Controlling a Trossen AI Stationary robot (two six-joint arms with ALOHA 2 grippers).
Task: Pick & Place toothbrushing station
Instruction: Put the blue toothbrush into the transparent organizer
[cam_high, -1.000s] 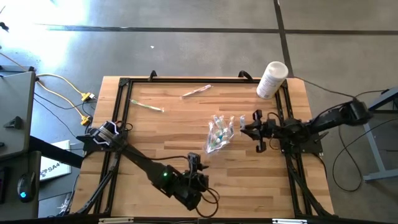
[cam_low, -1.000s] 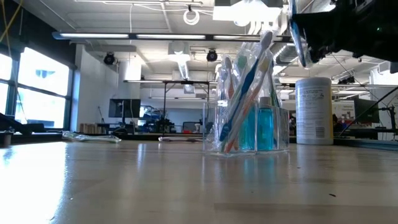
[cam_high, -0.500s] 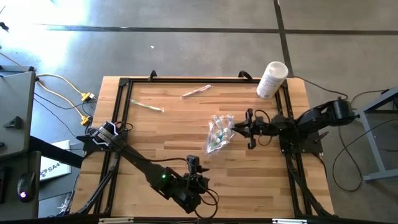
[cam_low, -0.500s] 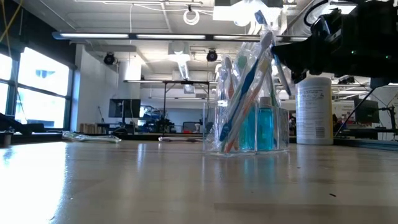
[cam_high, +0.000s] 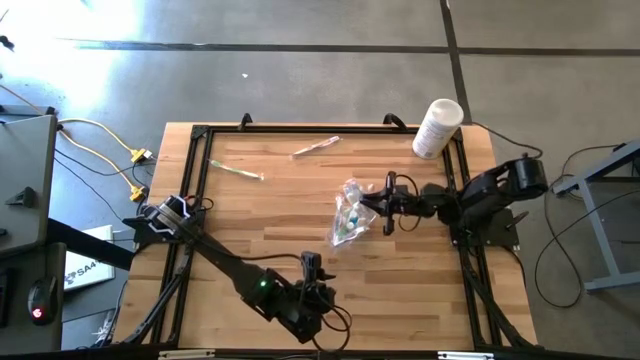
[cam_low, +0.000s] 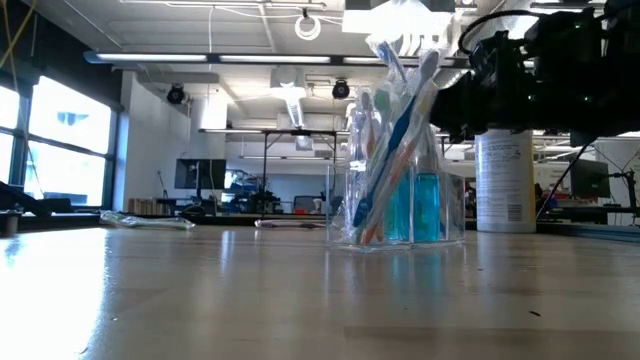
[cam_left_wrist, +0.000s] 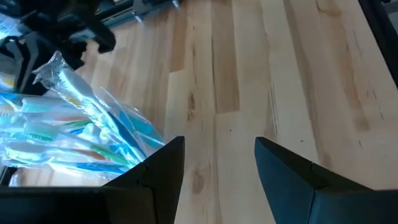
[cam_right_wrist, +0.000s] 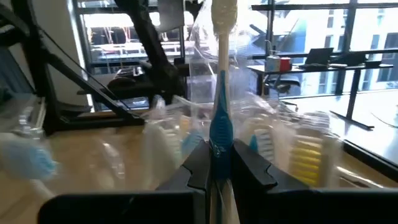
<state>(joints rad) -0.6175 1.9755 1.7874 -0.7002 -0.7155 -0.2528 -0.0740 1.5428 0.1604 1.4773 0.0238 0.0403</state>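
Note:
The toothbrushing station is a clear crinkly plastic container that holds several toothbrushes and teal tubes. It stands on its base right of the table's middle, and it shows in the low view and the left wrist view. My right gripper is at its right side, above its top, shut on a blue-and-white toothbrush. My left gripper is open and empty near the table's front edge, its fingers apart in the left wrist view. Two loose toothbrushes lie flat on the far left of the table. My right gripper pinches the toothbrush's blue handle between its two fingers. The fingers come level from the table's right and lie across the brush. The brush stands upright, head up, lifted clear of the table; its lower end is hidden by the fingers.
A white canister stands at the far right corner and also shows in the low view. Black frame rails run along the table's edges. Bare wood lies between the station and my left gripper.
My right gripper has gone toward the table's left, up to the station, carrying the toothbrush with it, and has stayed shut. The station has kept still.

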